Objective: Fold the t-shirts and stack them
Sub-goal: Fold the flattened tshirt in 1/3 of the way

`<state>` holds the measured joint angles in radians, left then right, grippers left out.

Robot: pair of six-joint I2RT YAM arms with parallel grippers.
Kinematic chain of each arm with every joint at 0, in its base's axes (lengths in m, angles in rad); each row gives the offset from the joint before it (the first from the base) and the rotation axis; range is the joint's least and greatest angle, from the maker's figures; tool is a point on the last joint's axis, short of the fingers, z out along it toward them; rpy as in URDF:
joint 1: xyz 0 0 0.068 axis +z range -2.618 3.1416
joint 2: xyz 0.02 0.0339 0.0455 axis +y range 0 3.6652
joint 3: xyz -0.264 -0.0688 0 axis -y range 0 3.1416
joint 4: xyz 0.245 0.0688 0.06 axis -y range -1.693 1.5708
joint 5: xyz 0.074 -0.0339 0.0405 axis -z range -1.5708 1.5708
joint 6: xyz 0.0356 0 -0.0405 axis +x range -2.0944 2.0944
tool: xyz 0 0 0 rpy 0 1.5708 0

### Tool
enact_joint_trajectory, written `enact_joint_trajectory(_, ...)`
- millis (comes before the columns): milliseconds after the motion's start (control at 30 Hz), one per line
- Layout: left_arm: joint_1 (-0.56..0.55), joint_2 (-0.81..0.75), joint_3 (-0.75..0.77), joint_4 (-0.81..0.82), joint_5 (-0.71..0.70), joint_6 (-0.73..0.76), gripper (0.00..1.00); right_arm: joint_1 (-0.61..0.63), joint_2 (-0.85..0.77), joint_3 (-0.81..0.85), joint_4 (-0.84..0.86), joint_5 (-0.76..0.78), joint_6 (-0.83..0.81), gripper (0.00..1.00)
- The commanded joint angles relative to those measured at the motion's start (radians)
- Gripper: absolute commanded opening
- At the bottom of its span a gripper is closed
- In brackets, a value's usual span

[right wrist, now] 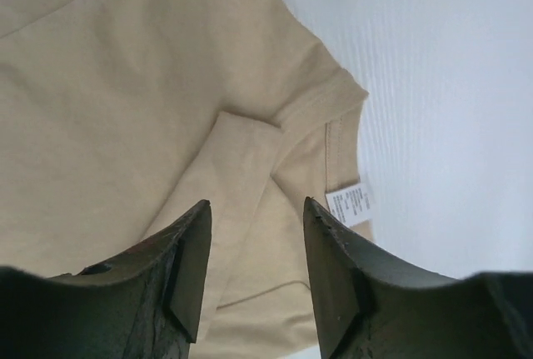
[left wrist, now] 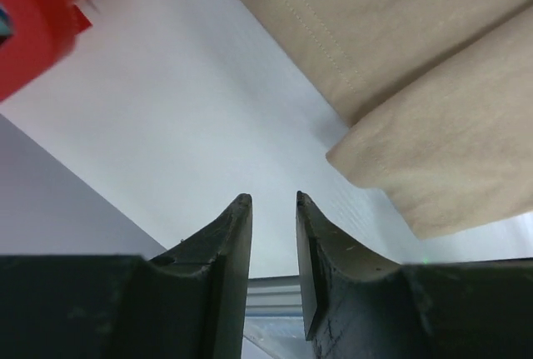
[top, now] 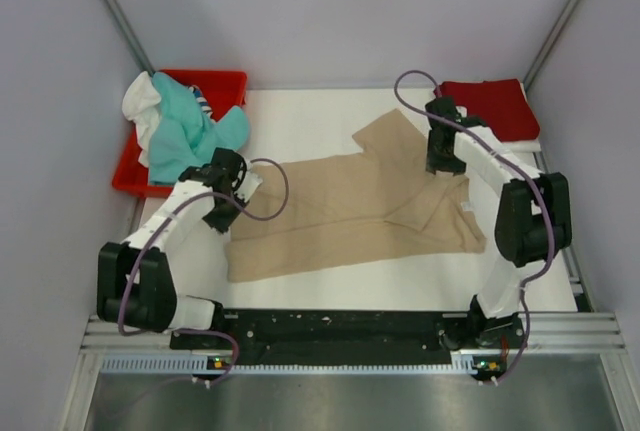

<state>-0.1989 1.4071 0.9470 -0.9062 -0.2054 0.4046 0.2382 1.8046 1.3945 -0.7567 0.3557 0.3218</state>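
White table point(top: 300, 116): red tray point(top: 225, 79) holds teal shirt point(top: 185, 133), white shirt point(top: 140, 101).

left hand point(left wrist: 273, 198) seemingly ajar, right hand point(right wrist: 256, 205) open

No writing can be read in any view; the one printed thing is a small white tag point(right wrist: 350, 203) sewn inside the neckband of the tan t-shirt point(right wrist: 125, 84), seen from the right wrist; it lies just past the right pincer point(right wrist: 254, 213), off the tip on its right side, close to where the cloth meets the white table point(right wrist: 450, 84); faint grey lines of fine print cross the tag, too small and blurred to make out.
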Motion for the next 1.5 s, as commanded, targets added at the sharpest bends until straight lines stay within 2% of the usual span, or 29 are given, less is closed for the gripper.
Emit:
enact_joint_trajectory(0,-0.007,-0.128,0.058,-0.094,0.163,0.077,0.32,-0.008,-0.193,-0.038,-0.084,-0.003,0.063,0.44)
enact_joint_trajectory(67,-0.023,-0.174,0.049,-0.132,0.292,0.12,0.29,-0.011,-0.27,-0.113,-0.082,-0.07,0.092,0.32)
enact_joint_trajectory(100,-0.036,-0.184,0.042,-0.151,0.341,0.134,0.28,-0.011,-0.302,-0.158,-0.079,-0.125,0.1,0.19)
enact_joint_trajectory(133,-0.049,-0.195,0.033,-0.161,0.372,0.145,0.27,-0.008,-0.324,-0.199,-0.073,-0.18,0.109,0.01)
enact_joint_trajectory(200,-0.091,-0.209,0.003,-0.161,0.399,0.154,0.24,-0.008,-0.359,-0.282,-0.049,-0.304,0.121,0.0)
enact_joint_trajectory(267,-0.132,-0.203,-0.045,-0.131,0.35,0.148,0.21,-0.008,-0.376,-0.36,-0.006,-0.388,0.134,0.0)
enact_joint_trajectory(500,-0.151,-0.09,-0.183,-0.007,0.132,0.094,0.18,0.018,-0.335,-0.469,0.04,-0.394,0.158,0.0)
enact_joint_trajectory(900,-0.149,-0.048,-0.241,0.036,0.126,0.089,0.18,0.033,-0.159,-0.379,0.053,-0.379,0.14,0.0)
enact_joint_trajectory(1267,-0.151,-0.03,-0.249,0.049,0.11,0.091,0.19,0.036,-0.119,-0.316,0.054,-0.391,0.149,0.0)
enact_joint_trajectory(1467,-0.151,-0.04,-0.252,0.044,0.1,0.095,0.19,0.058,-0.07,-0.226,0.068,-0.399,0.171,0.0)
